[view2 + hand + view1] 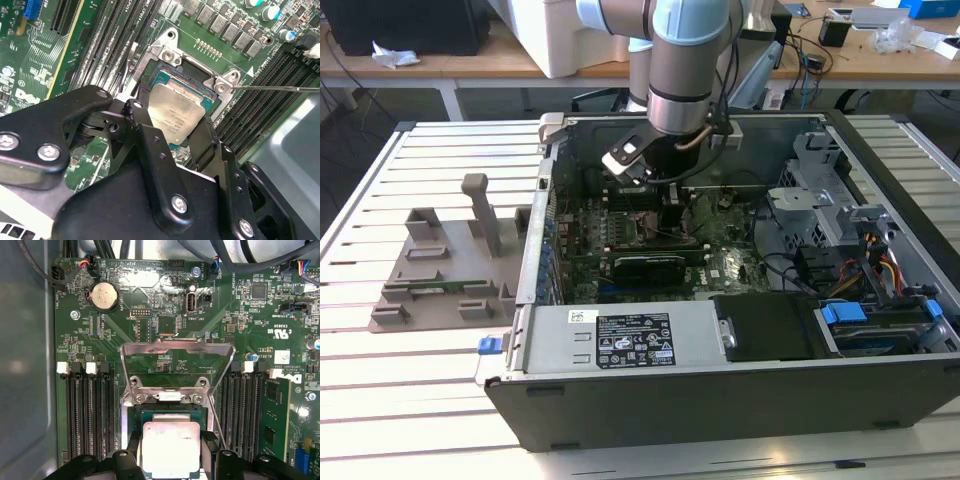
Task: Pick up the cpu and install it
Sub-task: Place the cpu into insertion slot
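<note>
We are holding the cpu (176, 112) just over its socket (165, 415); the pick-up is done.
We are clamping the gripper (175, 122) on two opposite edges of the cpu, inside the open computer case (720, 410) on the bench (420, 400). The chip is sitting slightly askew above the socket, so we are judging it not yet seated, and the metal hold-down frame (177, 357) is standing open.
</note>
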You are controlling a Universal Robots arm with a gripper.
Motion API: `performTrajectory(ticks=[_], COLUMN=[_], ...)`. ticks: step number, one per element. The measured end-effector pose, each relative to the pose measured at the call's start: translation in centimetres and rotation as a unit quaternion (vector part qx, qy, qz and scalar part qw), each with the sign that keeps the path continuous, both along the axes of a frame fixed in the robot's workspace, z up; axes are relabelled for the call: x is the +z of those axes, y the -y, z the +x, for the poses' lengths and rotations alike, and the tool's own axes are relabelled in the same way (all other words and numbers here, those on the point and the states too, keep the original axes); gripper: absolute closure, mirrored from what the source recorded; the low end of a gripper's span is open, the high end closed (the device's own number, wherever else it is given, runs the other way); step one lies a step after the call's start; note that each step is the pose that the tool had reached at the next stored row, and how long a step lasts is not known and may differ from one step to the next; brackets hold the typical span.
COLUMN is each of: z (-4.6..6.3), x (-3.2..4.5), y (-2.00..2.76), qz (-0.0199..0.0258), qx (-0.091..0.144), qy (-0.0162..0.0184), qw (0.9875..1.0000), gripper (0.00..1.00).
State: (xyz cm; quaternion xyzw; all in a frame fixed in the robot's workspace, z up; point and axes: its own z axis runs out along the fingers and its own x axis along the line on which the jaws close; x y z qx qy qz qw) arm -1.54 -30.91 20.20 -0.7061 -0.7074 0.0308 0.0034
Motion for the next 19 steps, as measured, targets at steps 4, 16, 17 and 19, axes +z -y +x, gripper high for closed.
performTrajectory(ticks=[4, 16, 17, 19], z=[0.00, 0.00, 0.00, 0.00], x=[-0.04, -0.07, -0.07, -0.06], y=[0.00, 0.00, 0.00, 0.00], qz=[0.0000, 0.0001, 0.0000, -0.0001], qx=[0.000, 0.000, 0.000, 0.000], qy=[0.0000, 0.0000, 0.0000, 0.0000], qw=[1.0000, 1.0000, 1.0000, 1.0000], gripper=[0.45, 0.38, 0.38, 0.46])
